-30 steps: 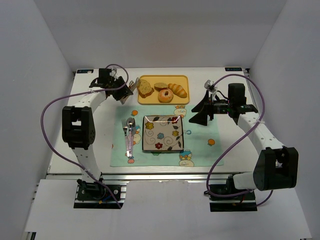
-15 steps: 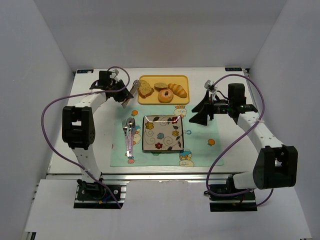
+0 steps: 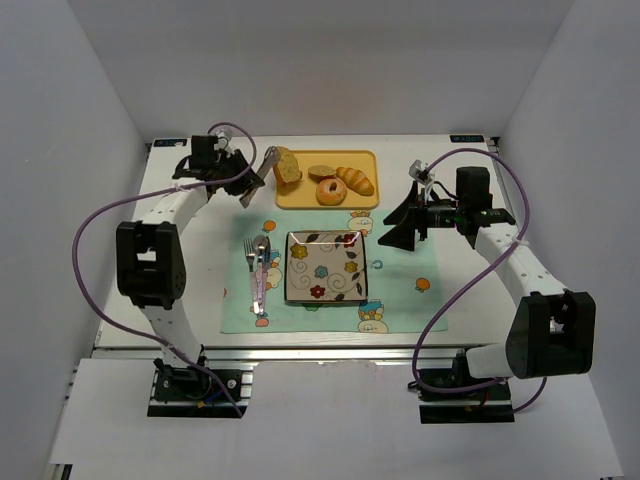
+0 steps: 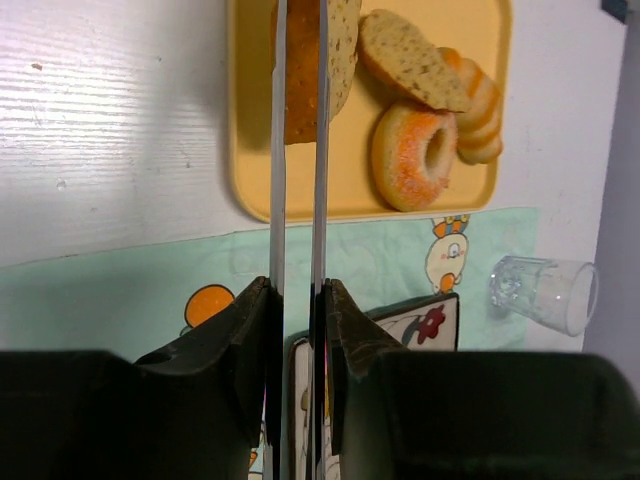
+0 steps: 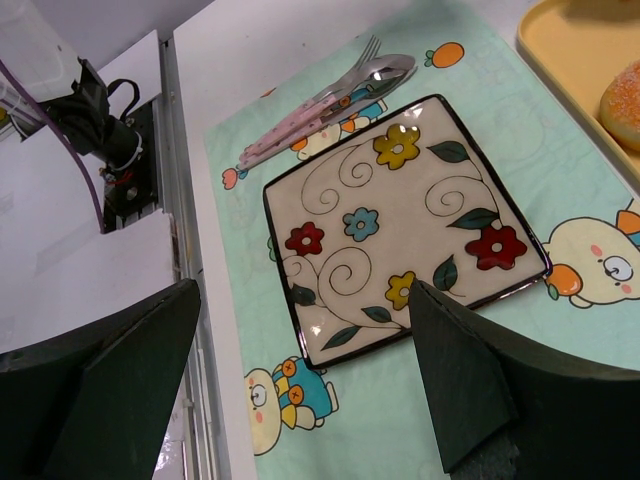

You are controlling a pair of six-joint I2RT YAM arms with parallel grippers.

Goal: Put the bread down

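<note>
One large bread slice (image 3: 287,165) stands on edge, pinched by metal tongs in the nearly closed left claw (image 3: 270,160) over the left end of the yellow tray (image 3: 295,198); the right claw (image 3: 393,228) gapes empty. Gripped near one edge, it may swing loose.

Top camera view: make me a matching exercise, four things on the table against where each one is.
1 larger bread slice
2 doughnut
3 flowered plate
4 fork and spoon

A lying flat on the yellow tray
B middle of the green mat
C clamped in the left tool
D mat's left side, beside the plate

Pairs: 1-C, 2-A, 3-B, 4-D
</note>
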